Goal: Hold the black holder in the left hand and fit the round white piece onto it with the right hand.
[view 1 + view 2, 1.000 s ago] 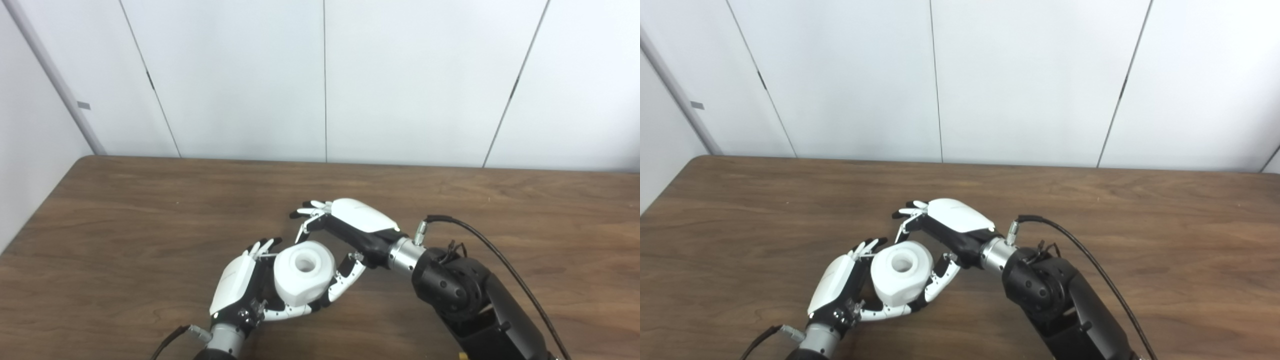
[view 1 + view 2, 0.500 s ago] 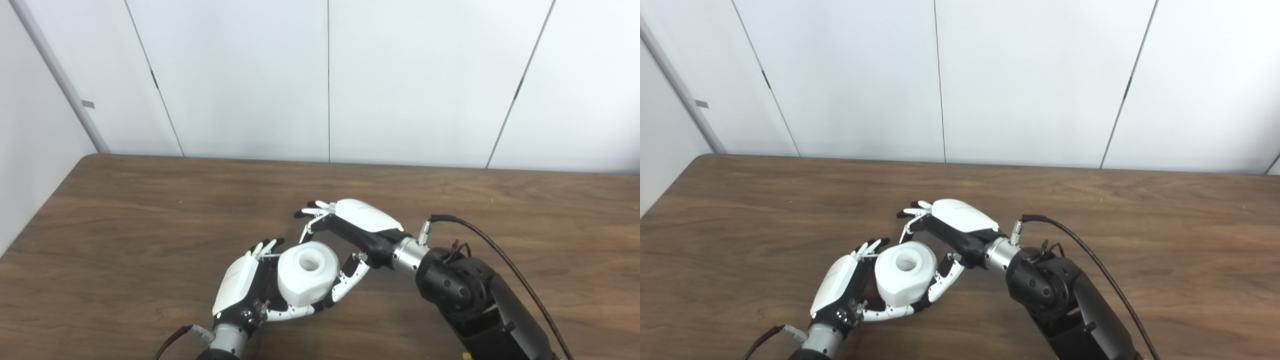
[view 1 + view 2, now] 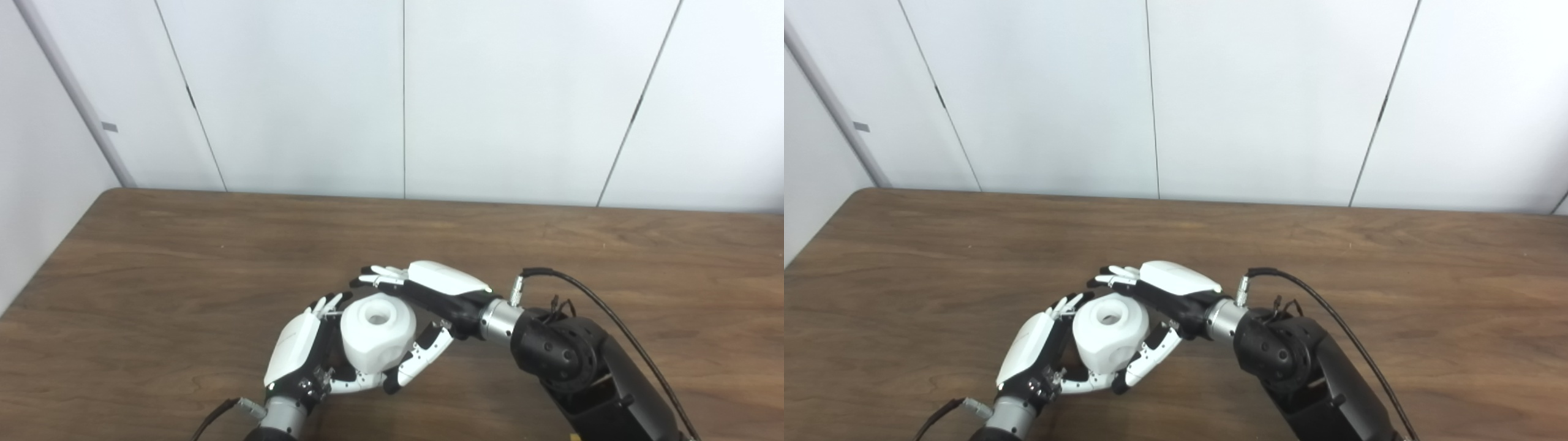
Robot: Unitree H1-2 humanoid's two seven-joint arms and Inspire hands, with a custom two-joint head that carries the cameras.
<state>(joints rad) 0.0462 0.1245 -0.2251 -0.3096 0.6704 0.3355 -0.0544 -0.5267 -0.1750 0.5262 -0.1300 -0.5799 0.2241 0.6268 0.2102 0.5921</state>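
The left robot hand [image 3: 306, 352] cups the round white piece [image 3: 378, 331] above the worktop [image 3: 153, 275], fingers curled around it. Just beyond, the right robot hand [image 3: 438, 288], fingers spread and empty, has dropped closer, now touching the piece's far side.

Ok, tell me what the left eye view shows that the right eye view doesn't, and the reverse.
Only the left eye view: a small yellow spot at the bottom edge by the right arm. Only the right eye view: one more wall seam at the far right edge. Both: the left hand cupping the round white piece, whose top hole faces up; the right hand just beyond it with fingers extended, holding nothing; and the brown table. No black holder can be made out in either.
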